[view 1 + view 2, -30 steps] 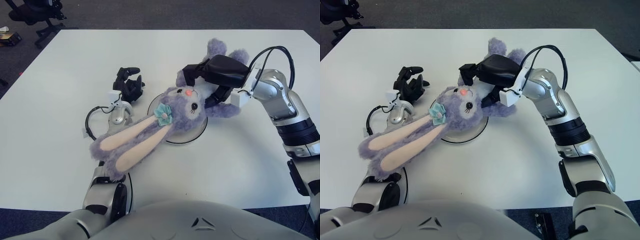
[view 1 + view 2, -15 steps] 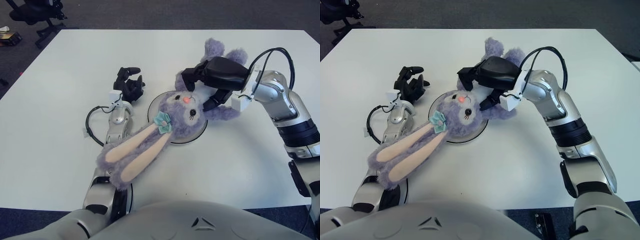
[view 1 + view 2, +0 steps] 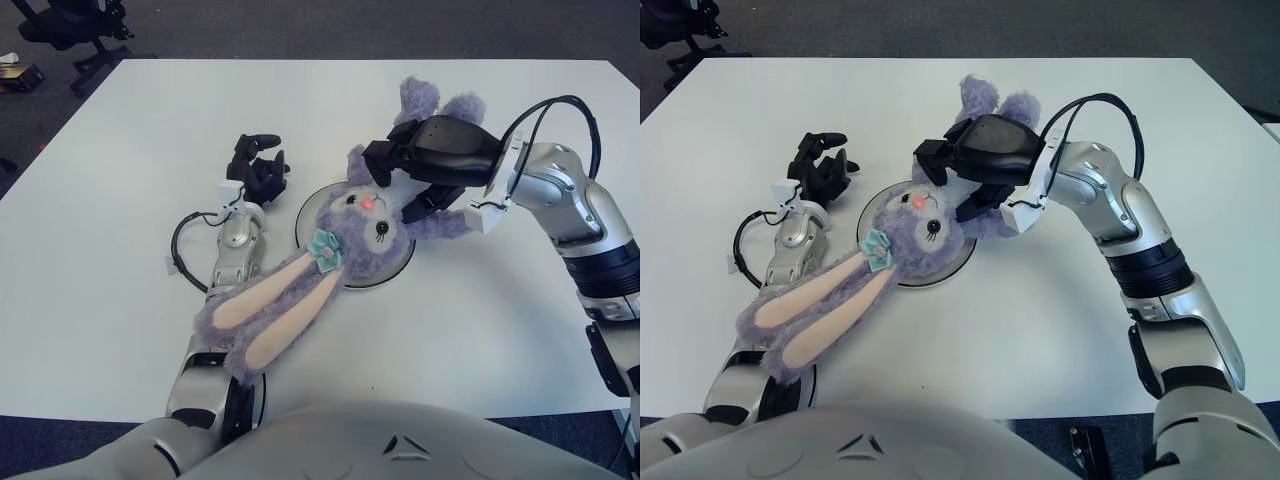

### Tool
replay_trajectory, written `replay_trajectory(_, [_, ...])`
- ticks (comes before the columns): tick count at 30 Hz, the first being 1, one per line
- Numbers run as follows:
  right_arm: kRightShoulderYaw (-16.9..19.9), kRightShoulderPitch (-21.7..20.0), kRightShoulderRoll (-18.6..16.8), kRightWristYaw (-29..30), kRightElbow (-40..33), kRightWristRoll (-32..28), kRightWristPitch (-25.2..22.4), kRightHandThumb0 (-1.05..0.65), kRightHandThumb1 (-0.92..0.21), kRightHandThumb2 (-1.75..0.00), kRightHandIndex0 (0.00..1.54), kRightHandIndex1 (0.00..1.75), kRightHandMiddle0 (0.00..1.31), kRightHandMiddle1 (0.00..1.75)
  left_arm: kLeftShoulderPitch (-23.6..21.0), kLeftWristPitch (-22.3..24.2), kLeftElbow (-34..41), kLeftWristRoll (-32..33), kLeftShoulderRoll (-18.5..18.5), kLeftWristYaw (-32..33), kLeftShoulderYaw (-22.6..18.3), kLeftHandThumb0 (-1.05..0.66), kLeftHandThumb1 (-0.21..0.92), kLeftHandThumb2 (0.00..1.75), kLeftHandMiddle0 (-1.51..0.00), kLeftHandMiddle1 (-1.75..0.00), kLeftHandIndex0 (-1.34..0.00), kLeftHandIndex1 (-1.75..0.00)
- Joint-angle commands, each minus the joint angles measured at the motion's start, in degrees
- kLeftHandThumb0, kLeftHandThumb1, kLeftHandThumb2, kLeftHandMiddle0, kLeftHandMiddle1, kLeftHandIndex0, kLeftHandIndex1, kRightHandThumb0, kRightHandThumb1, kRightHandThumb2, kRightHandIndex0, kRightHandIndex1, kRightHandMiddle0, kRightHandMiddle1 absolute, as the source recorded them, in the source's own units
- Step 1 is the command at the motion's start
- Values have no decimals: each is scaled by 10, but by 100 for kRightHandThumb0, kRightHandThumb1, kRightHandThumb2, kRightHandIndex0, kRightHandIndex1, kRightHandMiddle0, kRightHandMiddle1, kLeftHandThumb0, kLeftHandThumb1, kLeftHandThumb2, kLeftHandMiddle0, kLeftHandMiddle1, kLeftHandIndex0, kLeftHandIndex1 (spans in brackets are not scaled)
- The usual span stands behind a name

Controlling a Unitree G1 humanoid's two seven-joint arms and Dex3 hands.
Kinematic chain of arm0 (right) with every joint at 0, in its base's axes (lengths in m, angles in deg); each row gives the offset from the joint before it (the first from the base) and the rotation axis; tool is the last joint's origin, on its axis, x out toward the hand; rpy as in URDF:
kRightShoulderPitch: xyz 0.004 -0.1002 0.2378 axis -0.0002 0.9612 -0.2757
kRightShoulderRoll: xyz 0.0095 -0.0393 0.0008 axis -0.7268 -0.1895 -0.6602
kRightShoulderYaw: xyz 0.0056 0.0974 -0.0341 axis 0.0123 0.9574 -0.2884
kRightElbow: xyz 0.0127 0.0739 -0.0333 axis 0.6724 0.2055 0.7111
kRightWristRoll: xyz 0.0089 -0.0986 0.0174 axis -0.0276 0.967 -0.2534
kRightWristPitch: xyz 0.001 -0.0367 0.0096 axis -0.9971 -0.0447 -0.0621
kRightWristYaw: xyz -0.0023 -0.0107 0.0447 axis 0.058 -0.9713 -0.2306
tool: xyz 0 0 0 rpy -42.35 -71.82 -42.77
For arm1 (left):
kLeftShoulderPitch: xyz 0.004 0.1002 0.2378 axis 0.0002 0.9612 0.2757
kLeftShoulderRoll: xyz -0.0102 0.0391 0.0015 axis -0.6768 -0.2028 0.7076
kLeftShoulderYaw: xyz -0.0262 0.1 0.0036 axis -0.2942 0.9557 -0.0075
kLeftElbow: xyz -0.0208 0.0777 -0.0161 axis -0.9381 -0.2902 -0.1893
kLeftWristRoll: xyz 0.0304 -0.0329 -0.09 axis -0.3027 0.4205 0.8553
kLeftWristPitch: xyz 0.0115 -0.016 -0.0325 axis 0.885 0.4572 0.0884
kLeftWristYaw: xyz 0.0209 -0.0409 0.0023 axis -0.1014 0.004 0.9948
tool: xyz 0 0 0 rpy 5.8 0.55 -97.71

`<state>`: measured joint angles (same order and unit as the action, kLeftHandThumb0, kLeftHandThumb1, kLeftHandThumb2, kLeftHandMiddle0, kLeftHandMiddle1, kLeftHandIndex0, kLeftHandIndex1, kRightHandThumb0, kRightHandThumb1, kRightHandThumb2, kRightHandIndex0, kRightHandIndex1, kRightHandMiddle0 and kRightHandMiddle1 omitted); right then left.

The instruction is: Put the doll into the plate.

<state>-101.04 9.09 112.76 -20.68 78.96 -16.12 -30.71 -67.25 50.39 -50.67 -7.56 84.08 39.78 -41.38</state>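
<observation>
The doll [image 3: 362, 218] is a purple plush rabbit with a teal bow; its long pink-lined ears [image 3: 262, 318] trail toward the near left, over my left forearm. Its head lies on the white round plate [image 3: 402, 266] at the table's middle, and its body and feet [image 3: 436, 102] stretch off the plate's far right side. My right hand [image 3: 428, 156] is black and is curled around the doll's body just behind the head. My left hand [image 3: 256, 168] shows left of the plate, fingers relaxed and holding nothing.
A black cable loop [image 3: 178, 246] lies beside my left forearm. The white table [image 3: 110, 180] has bare surface at left, right and front. An office chair [image 3: 66, 24] stands on the dark floor beyond the far left corner.
The right hand has shifted the doll slightly left and nearer, and the head still lies on the plate. The ears slid nearer along my left forearm. The left hand stayed still.
</observation>
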Motion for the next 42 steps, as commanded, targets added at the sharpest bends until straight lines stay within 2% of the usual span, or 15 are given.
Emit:
replay_trajectory(1, [12,7,19,-38,-8,-34,-37,-14,-92,-23,29,44,21,42,5,-7,-15,-4,0,5,0,-1,69,67,-55,-155,-41,-137])
replay_trajectory(3, [14,6,20,-46,-10,-43,-45,-20,-92,-20,24,18,23,27,4,-8,-16,-4,0,5,0,-1,69,67,-55,-155,-41,-137])
replay_trajectory(4, [14,6,20,-48,-11,-45,-48,-21,-92,-20,23,15,24,24,4,-8,-17,-4,0,5,0,-1,69,67,-55,-155,-41,-137])
replay_trajectory(6, [31,6,32,-55,-4,-85,-40,-22,-92,-18,18,6,21,17,1,-9,-21,-6,1,7,0,-1,68,68,-55,-155,-41,-138])
replay_trajectory(9, [48,4,43,-63,0,-120,-31,-22,-92,-16,12,2,17,11,-1,-9,-25,-8,1,9,0,-1,67,69,-55,-155,-41,-138])
replay_trajectory(22, [78,-18,67,-96,17,-203,-26,-25,-92,-9,2,0,14,5,-6,-7,-34,-17,4,19,5,-1,67,70,-56,-155,-41,-139])
replay_trajectory(28, [91,-28,71,-117,52,-256,-15,-67,-92,-18,1,0,10,2,-10,-7,-39,-19,6,22,6,-1,67,70,-56,-155,-40,-139])
replay_trajectory(31, [98,-28,61,-109,67,-262,5,-77,-92,-22,2,0,7,1,-11,-9,-42,-20,7,23,7,-1,67,70,-56,-155,-40,-139])
replay_trajectory(38, [112,-38,52,-84,90,-249,40,-87,-92,-22,3,1,2,0,-14,-11,-48,-24,11,26,8,-1,67,69,-56,-155,-40,-139])
replay_trajectory(42, [122,-83,67,-81,112,-234,59,-87,-92,-16,4,1,0,0,-15,-10,-48,-26,12,27,9,-1,67,69,-56,-154,-40,-139])
